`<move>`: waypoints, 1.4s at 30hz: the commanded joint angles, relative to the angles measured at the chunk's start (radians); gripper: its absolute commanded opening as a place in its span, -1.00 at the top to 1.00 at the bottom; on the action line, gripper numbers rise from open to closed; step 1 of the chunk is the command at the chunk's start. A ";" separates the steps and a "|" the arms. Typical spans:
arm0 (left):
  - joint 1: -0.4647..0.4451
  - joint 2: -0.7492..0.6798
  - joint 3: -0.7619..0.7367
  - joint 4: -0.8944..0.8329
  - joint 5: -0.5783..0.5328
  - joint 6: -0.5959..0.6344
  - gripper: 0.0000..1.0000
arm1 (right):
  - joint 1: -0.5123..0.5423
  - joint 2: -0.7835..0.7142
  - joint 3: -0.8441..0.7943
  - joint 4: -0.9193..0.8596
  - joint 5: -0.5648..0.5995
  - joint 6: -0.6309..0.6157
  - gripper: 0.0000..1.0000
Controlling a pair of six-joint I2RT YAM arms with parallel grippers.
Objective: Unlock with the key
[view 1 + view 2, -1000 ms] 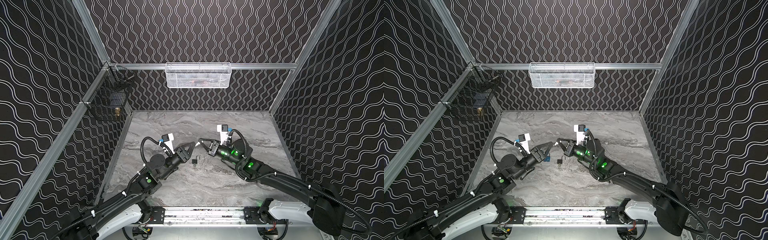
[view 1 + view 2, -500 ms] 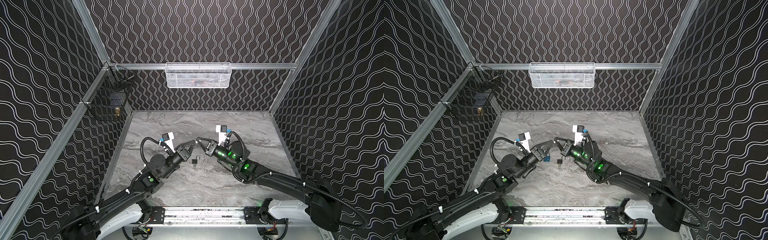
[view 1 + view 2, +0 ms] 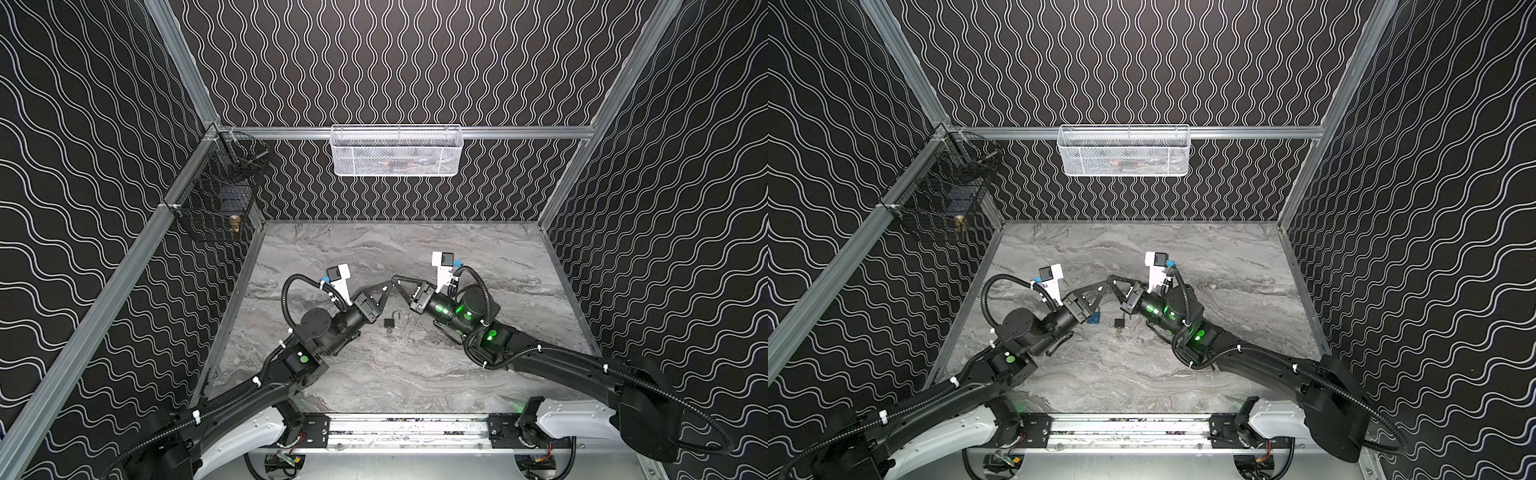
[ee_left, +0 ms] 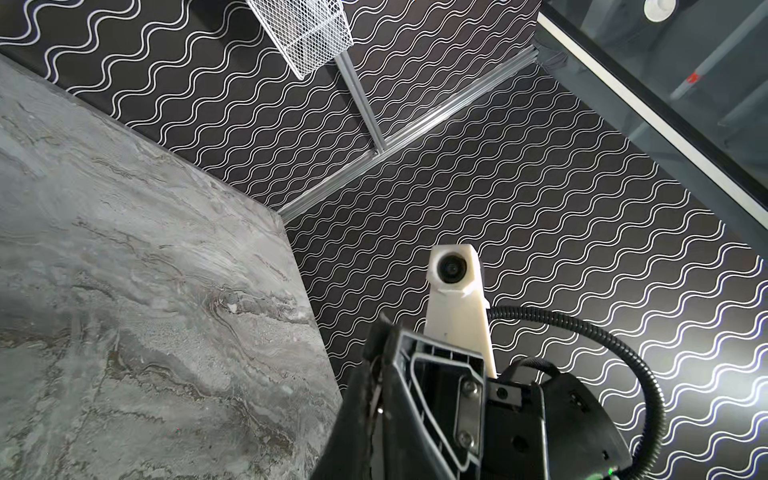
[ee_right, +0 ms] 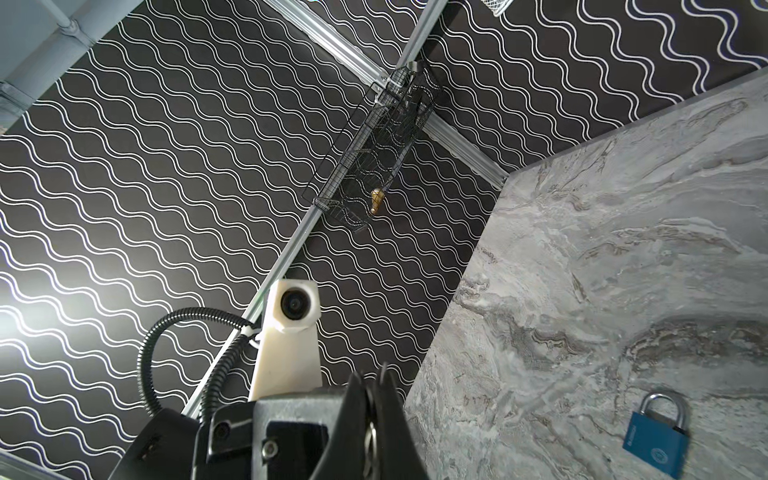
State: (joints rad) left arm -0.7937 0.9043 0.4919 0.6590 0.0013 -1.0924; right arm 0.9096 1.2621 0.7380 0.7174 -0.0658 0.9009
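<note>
Both top views show my left gripper [image 3: 387, 286] and right gripper [image 3: 397, 279] meeting tip to tip above the middle of the marble table [image 3: 415, 374]. In the left wrist view my left gripper [image 4: 380, 345] is shut on a thin silver strip, the key [image 4: 376, 399]. In the right wrist view my right gripper [image 5: 370, 378] is shut on the key's silver ring [image 5: 371, 436]. A blue padlock [image 5: 654, 440] lies flat on the table, half hidden behind the left gripper in a top view [image 3: 1095, 318]. A small black padlock [image 3: 389, 323] lies below the two tips.
A white mesh basket [image 3: 397, 151] hangs on the back rail. A black wire basket [image 3: 216, 199] holding a brass piece [image 3: 235, 224] hangs at the left wall. Patterned walls close three sides, and the arm rail [image 3: 407, 428] runs along the front.
The left jaws have closed onto the key. The right gripper moved slightly left with the key until the two tips met. The padlocks have not moved.
</note>
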 commanded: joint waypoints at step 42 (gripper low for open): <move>0.019 -0.084 0.067 -0.328 0.018 0.134 1.00 | -0.005 -0.069 -0.011 -0.054 0.028 -0.079 0.46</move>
State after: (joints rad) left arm -0.7872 0.8394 0.5335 0.4957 0.0299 -1.0336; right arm 0.9085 1.2167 0.7219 0.6731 -0.0540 0.8665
